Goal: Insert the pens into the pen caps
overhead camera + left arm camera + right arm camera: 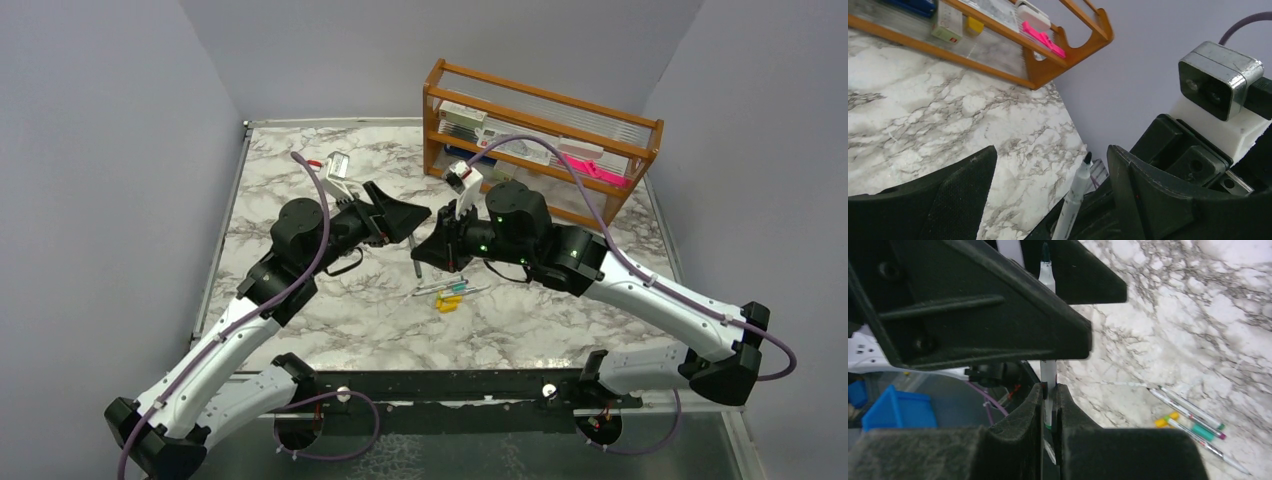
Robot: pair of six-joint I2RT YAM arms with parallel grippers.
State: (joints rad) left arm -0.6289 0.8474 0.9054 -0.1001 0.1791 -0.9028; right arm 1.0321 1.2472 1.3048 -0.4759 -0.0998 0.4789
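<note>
My right gripper point(1049, 388) is shut on a silvery-white pen point(1047, 371) and holds it roughly level above the marble, dark tip toward the back. In the top view this gripper point(427, 254) is at mid table with the pen point(415, 257) at its left. My left gripper point(405, 216) is open, and the pen tip is between its two fingers. In the left wrist view the pen point(1074, 196) rises between the wide-apart jaws, nearer the right finger point(1148, 195). More pens point(440, 289), yellow caps point(448, 304) and a teal cap point(458, 287) lie on the table; they also show in the right wrist view point(1193, 416).
A wooden rack point(540, 140) with boxes and a bright pink flat object point(595, 165) stands at the back right. The marble table point(300, 190) has grey walls on the left, back and right. A blue bin point(895, 410) shows below the table edge.
</note>
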